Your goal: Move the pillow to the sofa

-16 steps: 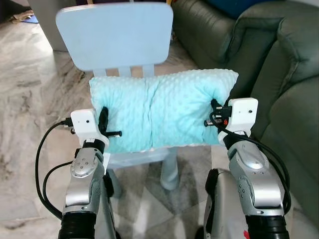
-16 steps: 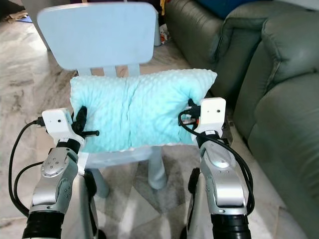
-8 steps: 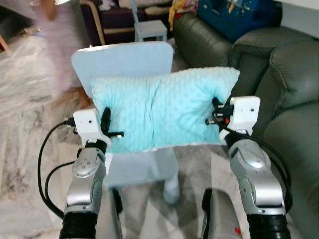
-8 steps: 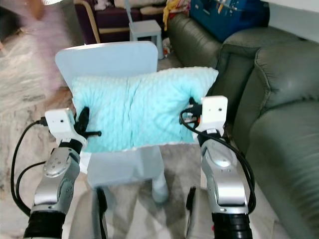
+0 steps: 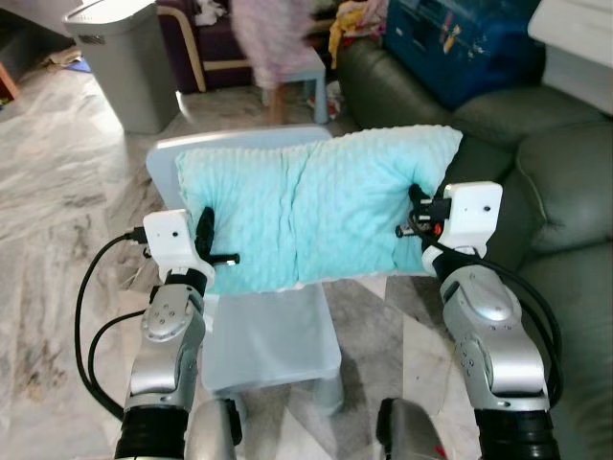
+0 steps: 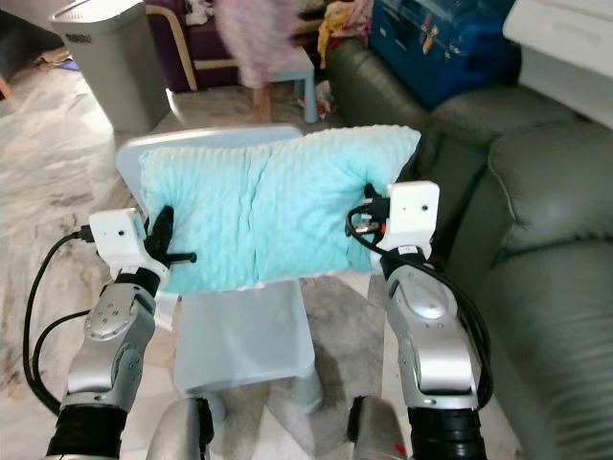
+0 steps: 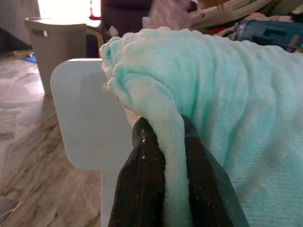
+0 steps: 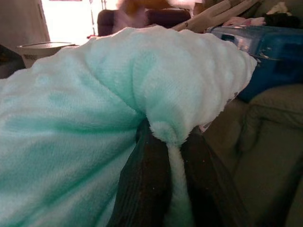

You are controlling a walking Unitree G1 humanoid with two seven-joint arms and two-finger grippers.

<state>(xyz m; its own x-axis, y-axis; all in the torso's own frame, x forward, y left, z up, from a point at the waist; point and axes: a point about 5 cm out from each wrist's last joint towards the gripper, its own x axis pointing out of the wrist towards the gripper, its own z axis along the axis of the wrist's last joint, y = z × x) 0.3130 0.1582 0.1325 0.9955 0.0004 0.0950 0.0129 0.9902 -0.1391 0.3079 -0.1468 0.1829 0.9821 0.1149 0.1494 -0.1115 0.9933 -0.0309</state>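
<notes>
A mint-green dotted pillow (image 5: pixel 316 211) hangs in the air between my two arms, lifted above the seat of a pale blue chair (image 5: pixel 273 335). My left gripper (image 5: pixel 203 240) is shut on the pillow's left edge, and its fingers (image 7: pixel 147 189) pinch a fold of the fabric. My right gripper (image 5: pixel 419 213) is shut on the right edge, where its fingers (image 8: pixel 151 184) clamp the corner seam. The dark green sofa (image 5: pixel 565 211) stands to my right, close beside the right arm.
A grey bin (image 5: pixel 120 62) stands at the back left on the marble floor (image 5: pixel 57 240). A blue box (image 5: pixel 469 43) rests on the sofa's far end. A blurred person in pink (image 5: pixel 273 43) is by a small stool behind the chair.
The pillow has been lifted off the chair seat by both grippers. The camera has risen, so the chair looks lower and the bin, blue box and person have come into view.
</notes>
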